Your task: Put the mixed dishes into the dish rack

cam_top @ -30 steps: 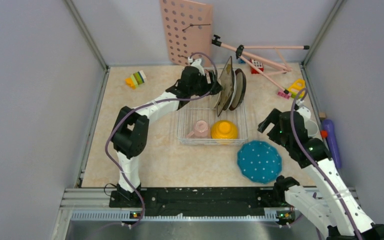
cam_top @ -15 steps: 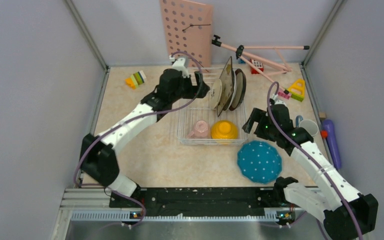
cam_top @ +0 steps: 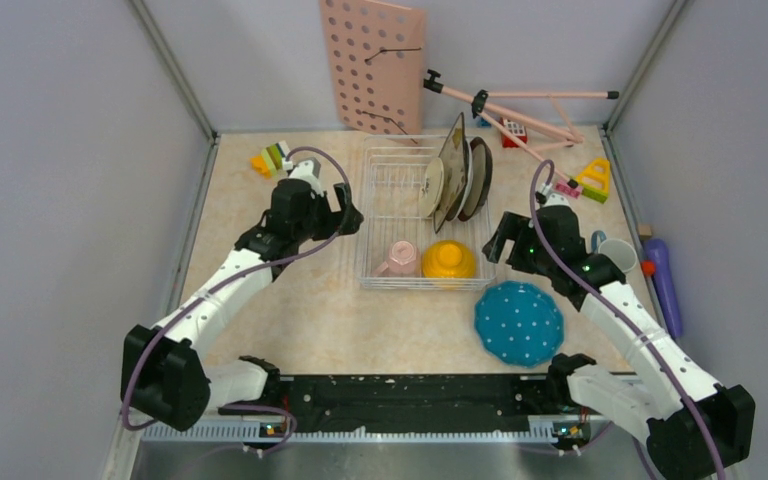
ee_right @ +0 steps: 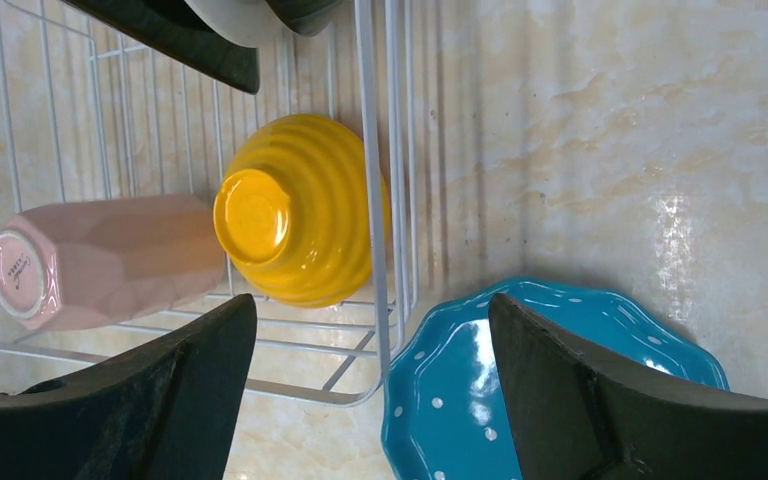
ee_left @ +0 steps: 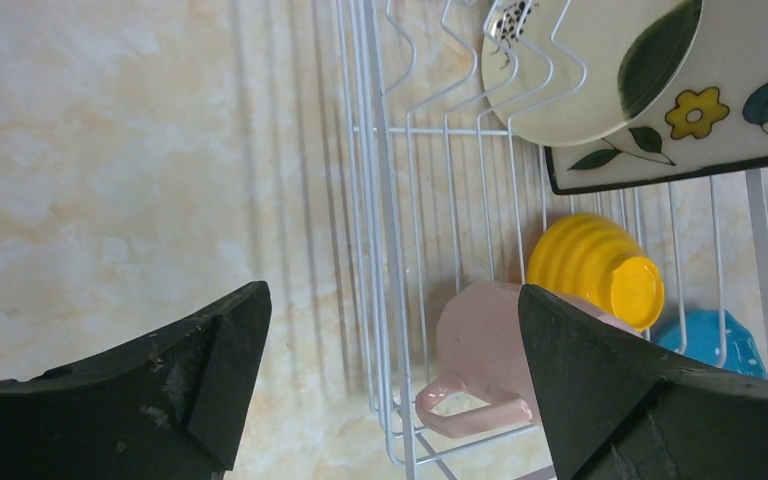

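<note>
**Dish rack** [cam_top: 390,190], far centre of the counter [cam_top: 290,310]: a stiff white wire basket. It holds the square floral plate [cam_top: 451,172] and the brown-rimmed round plate [cam_top: 478,178] on edge at its far right. The yellow-orange bowl [cam_top: 448,260] sits mouth down and the pink cup [cam_top: 398,258] stands mouth down at its near end.

**Teal white-dotted dish** [cam_top: 519,322]: flat on the counter, just near-right of the rack and not yet loaded. It looks glazed, rigid, breakable and fairly heavy. It seems to lie dotted side up, so its scalloped rim hugs the surface. The edge is the likely hold, once tipped or slid.

**Small blue-handled white cup** [cam_top: 617,254]: right of the rack, partly behind the right arm. It is probably light, hard and slick, best pinched across the lip.

**Right gripper** [ee_right: 372,300]: above the rack's near-right corner and the teal dish's far edge, jaws apart and empty.

**Left gripper** [ee_left: 392,295]: over the rack's left rim, jaws wide apart and empty.

**Surface and room**: the counter is a glossy beige marbled sheet that reflects light and probably lets dishes slide. Grey walls close three sides. A pink pegboard [cam_top: 372,62] leans at the far wall, with toy blocks [cam_top: 272,158] at the far left.
</note>
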